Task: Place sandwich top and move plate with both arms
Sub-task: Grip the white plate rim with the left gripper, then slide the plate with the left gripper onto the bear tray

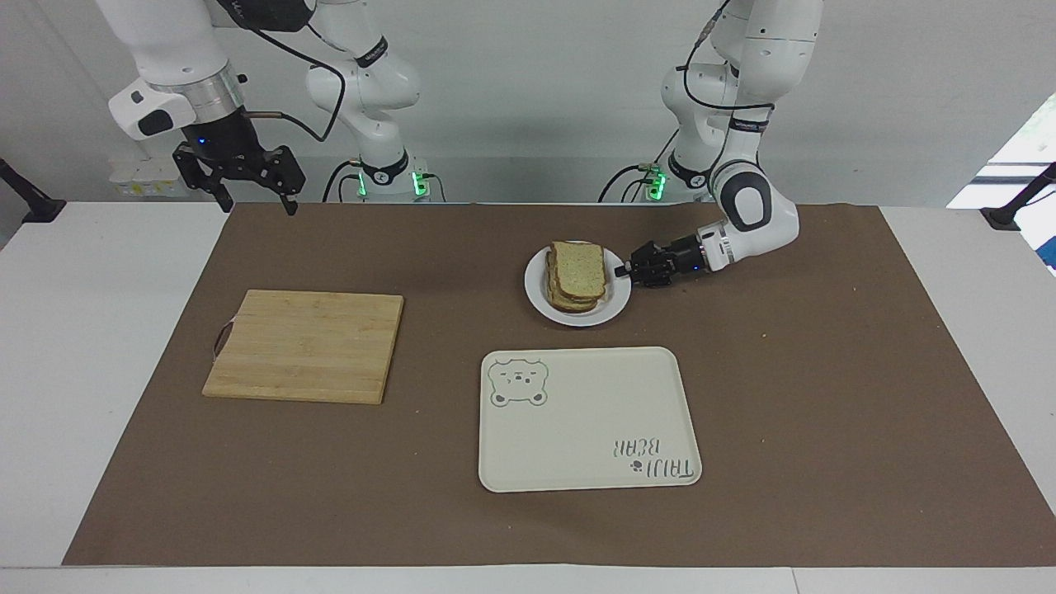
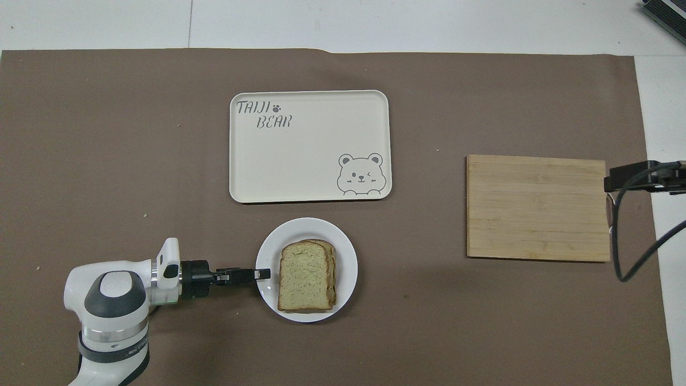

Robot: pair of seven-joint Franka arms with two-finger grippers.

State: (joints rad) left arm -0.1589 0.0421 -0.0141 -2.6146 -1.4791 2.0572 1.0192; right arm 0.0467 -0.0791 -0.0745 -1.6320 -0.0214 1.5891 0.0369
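The small round white plate (image 1: 617, 304) (image 2: 347, 252) lies on the brown mat, nearer to the robots than the cream tray. A stack of bread slices rests on it, and the sandwich top (image 1: 578, 269) (image 2: 304, 281), pale and speckled with a brown crust, lies uppermost. My left gripper (image 1: 624, 271) (image 2: 261, 274) lies low and level at the plate's rim, on the side toward the left arm's end, its tips over the rim. My right gripper (image 1: 258, 205) is open and empty, held high over the mat's corner at the right arm's end, where that arm waits.
A cream tray with a bear drawing (image 1: 594, 429) (image 2: 300, 161) lies farther from the robots than the plate. A bamboo cutting board (image 1: 305, 345) (image 2: 537, 207) lies toward the right arm's end. A black cable (image 2: 638, 252) hangs beside the board.
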